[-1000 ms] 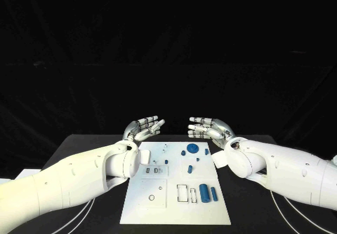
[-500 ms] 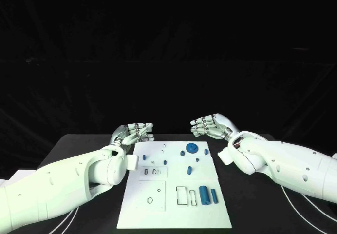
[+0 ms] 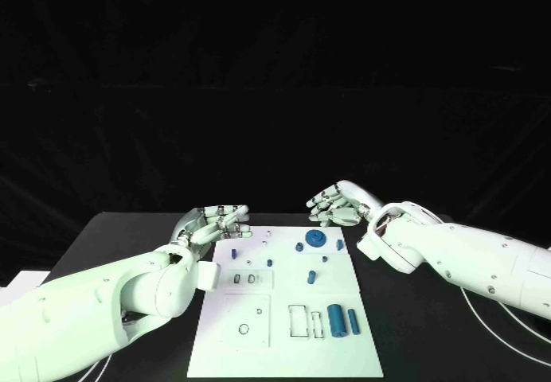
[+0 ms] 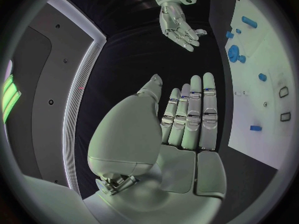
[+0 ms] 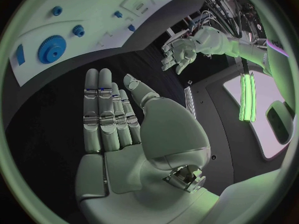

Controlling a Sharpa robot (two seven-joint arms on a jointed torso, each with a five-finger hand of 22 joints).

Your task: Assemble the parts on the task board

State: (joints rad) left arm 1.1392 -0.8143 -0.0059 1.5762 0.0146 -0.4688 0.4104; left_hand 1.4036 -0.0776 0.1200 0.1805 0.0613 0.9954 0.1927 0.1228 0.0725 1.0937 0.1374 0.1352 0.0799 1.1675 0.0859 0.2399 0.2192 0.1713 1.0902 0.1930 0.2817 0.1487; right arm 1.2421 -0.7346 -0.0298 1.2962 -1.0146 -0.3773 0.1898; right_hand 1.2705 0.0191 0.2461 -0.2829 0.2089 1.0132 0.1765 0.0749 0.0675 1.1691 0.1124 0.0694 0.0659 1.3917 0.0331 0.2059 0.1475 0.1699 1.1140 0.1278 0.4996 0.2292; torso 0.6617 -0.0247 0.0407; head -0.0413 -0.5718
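The white task board (image 3: 287, 350) lies in the middle of the black table. On it are a blue gear (image 3: 314, 236) near the far edge, a thick blue cylinder (image 3: 335, 318) and a thin blue bar (image 3: 353, 321) at the near right, and several small blue parts such as a peg (image 3: 310, 277). My left hand (image 3: 212, 223) hovers at the board's far left corner, fingers straight and side by side (image 4: 187, 114), holding nothing. My right hand (image 3: 337, 205) hangs beyond the far right corner, above the gear, also empty (image 5: 109, 114).
Black table (image 3: 127, 239) surrounds the board on both sides. Empty slots and outlines mark the board's near half (image 3: 296, 317). The gear (image 5: 47, 49) and board (image 5: 99, 10) appear in the right wrist view, and the gear (image 4: 234, 52) in the left wrist view.
My left hand has moved left to the board's far left corner. The right hand has shifted slightly farther back and turned at the wrist. No part has moved.
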